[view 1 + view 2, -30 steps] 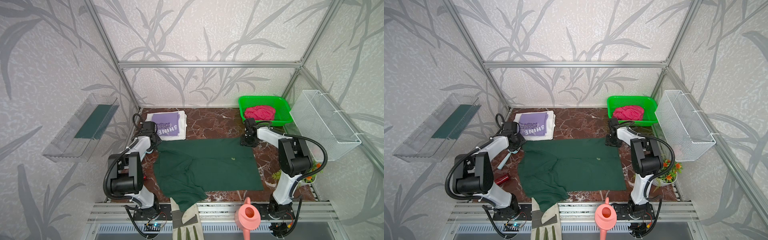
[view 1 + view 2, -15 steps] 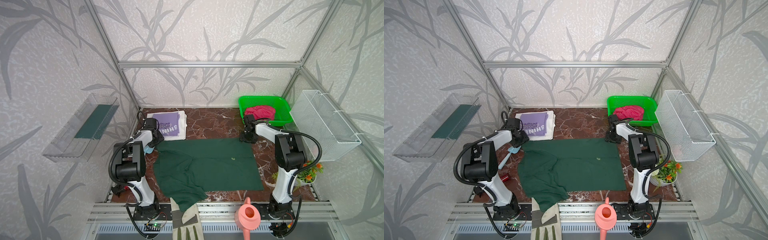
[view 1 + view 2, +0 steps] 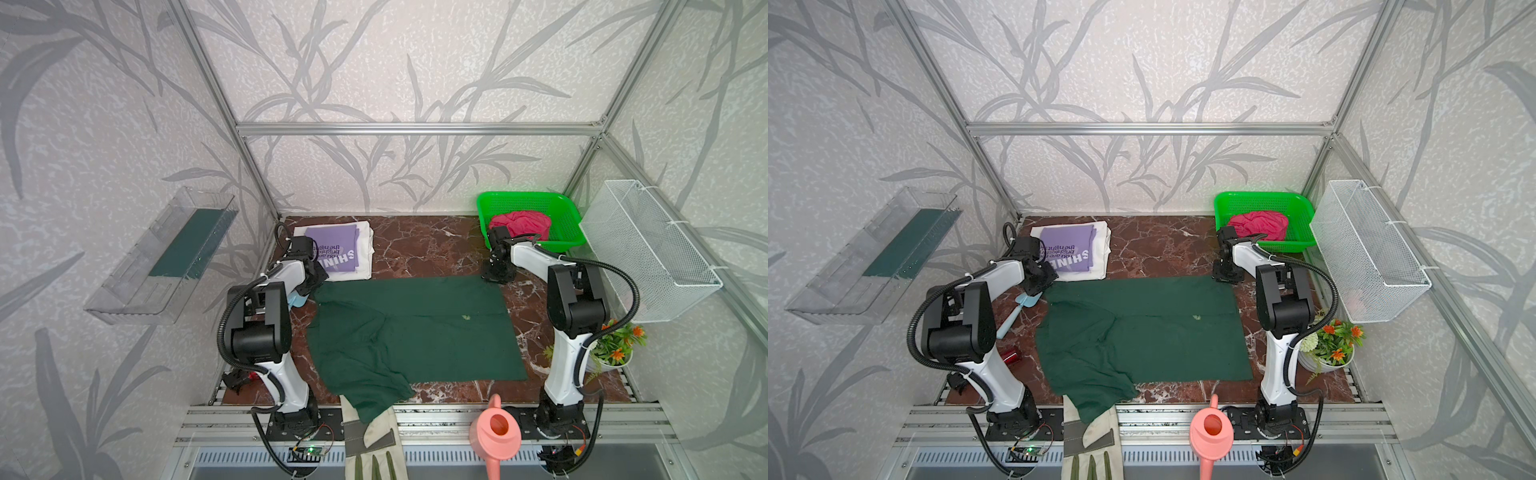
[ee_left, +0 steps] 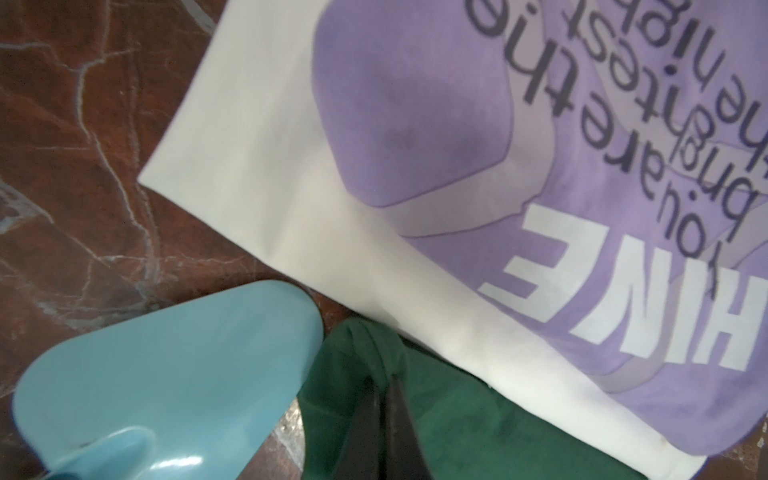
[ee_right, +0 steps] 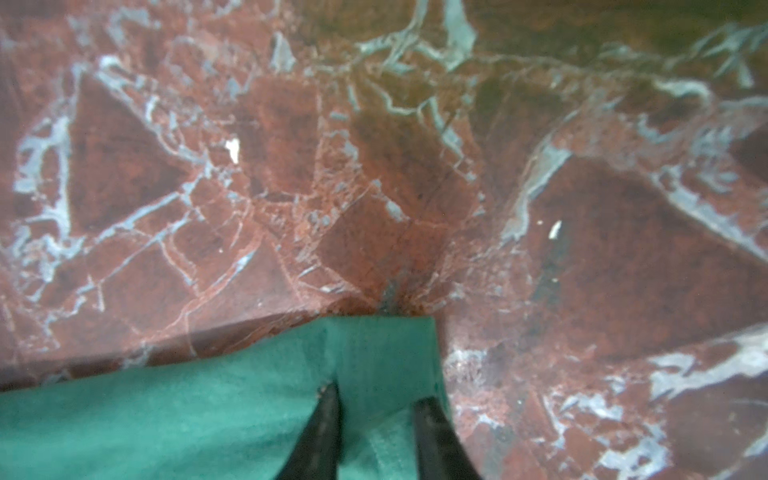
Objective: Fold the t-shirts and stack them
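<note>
Closing on the far corners is what changed: the left gripper (image 4: 384,376) now pinches the green t-shirt (image 3: 415,328), spread on the table (image 3: 436,249). The right gripper (image 5: 376,392) has narrowed astride its corner, grip uncertain. A fold looks imminent.

Robotics lab test cell: aluminium frame (image 3: 415,129), leaf-patterned walls (image 3: 415,62), marble-look tabletop (image 3: 432,249), two bench-mounted robot arms (image 3: 266,328).

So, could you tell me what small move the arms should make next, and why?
Probably close the right gripper fully: its fingers straddle a far corner of the dark green t-shirt with a gap, while the left gripper is already shut on the other corner.
</note>
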`<state>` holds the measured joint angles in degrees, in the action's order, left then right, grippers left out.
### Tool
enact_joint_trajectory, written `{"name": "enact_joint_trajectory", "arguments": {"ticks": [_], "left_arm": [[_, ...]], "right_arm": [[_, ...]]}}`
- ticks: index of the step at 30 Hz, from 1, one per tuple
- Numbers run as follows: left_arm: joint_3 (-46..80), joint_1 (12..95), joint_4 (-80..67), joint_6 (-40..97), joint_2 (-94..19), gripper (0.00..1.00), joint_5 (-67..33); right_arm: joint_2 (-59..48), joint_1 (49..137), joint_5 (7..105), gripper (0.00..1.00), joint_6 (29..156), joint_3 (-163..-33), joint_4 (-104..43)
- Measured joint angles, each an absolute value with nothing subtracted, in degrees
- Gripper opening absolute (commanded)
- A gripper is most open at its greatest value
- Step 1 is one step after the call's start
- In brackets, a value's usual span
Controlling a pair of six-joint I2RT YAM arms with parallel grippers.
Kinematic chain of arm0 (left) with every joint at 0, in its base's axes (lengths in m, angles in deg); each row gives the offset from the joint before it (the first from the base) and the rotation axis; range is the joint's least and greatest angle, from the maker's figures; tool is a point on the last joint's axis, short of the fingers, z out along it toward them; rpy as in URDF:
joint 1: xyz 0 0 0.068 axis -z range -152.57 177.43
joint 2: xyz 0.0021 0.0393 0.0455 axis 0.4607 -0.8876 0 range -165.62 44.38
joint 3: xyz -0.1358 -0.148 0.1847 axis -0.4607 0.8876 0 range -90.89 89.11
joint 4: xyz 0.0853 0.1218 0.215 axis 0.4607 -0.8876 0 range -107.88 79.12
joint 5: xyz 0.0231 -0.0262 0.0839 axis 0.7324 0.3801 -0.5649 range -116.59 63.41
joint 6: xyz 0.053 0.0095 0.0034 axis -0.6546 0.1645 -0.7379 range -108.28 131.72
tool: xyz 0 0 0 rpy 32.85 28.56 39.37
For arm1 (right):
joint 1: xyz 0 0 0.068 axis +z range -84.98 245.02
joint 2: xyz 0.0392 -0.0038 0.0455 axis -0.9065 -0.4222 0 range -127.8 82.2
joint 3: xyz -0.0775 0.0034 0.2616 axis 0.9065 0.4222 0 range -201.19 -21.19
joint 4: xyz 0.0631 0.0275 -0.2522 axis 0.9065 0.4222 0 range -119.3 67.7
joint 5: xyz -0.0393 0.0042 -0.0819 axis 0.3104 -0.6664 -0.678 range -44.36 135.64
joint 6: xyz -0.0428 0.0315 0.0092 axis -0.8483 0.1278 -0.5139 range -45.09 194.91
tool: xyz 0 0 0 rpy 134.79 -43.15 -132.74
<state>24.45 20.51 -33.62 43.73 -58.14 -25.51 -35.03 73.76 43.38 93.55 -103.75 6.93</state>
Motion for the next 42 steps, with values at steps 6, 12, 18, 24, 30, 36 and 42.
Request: {"name": "enact_joint_trajectory", "arguments": {"ticks": [6, 12, 18, 24, 30, 36, 42], "left_arm": [[24.9, 20.5, -35.1, 43.5, -54.6, 0.00, -25.5], [25.5, 20.6, -36.7, 43.1, -48.4, 0.00, -26.1], [25.5, 20.6, -37.3, 42.3, -45.4, 0.00, -26.7], [25.3, 20.3, -37.4, 41.4, -44.5, 0.00, -27.9], [18.9, 19.1, -38.6, 40.3, -46.5, 0.00, -28.4], [7.3, 18.4, -39.5, 39.6, -55.2, 0.00, -28.8], [-1.1, 17.8, -41.3, 38.8, -65.3, 0.31, -29.0]], "right_arm": [[-34.2, 72.9, 45.1, 0.00, 92.5, -102.5, 5.4], [-32.2, 72.6, 46.2, 0.00, 91.7, -100.1, 3.2], [-26.6, 72.6, 46.9, 0.00, 91.4, -96.5, 0.3], [-22.2, 72.6, 48.4, 0.00, 91.4, -96.0, -4.4], [-22.5, 72.9, 49.8, 0.00, 92.2, -97.0, -8.5], [-30.2, 74.0, 50.8, 0.00, 92.6, -106.2, -9.7], [-38.1, 75.3, 50.8, 0.33, 93.0, -114.0, -10.2]]}}
